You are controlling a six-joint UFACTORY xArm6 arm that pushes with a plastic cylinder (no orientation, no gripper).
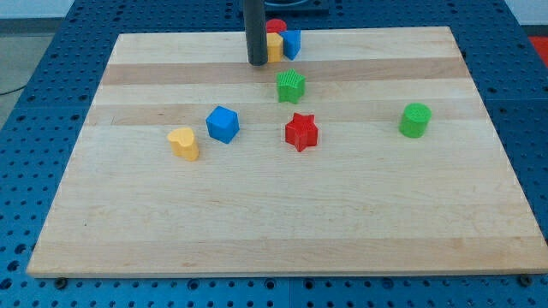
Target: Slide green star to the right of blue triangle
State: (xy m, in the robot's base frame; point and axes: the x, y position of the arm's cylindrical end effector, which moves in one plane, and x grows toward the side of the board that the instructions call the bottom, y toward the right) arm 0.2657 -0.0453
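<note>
Green star (291, 86) located in the upper middle of the desk (282, 222), standing flat on the wood, just above the red star (301, 132) with bare wood between the two. No long axis discernible: outline compact and roughly equal in every direction; direction of its points too small to read with certainty.

Cluster of three blocks at the view's top edge: a blue block (292, 43), shape not clearly made out, a yellow block (275, 47) pressed against its left side, and a red block (275, 27) partly hidden behind them. Green star lies below this cluster, apart from it, slightly to the view's right of the yellow block.

No brands, labels or writing legible on any block or on the desk.

No fingers fitted; arm ends in a dark rod only, so nothing is held. My tip (257, 63) set down on the desk just left of the yellow block, near or touching it, contact not confirmable. Tip above and to the view's left of the green star, clear of it.

Elsewhere: blue cube (223, 124) and yellow heart (183, 143) side by side at left of centre, close but apart; green cylinder (415, 120) alone, well off at the view's right.
</note>
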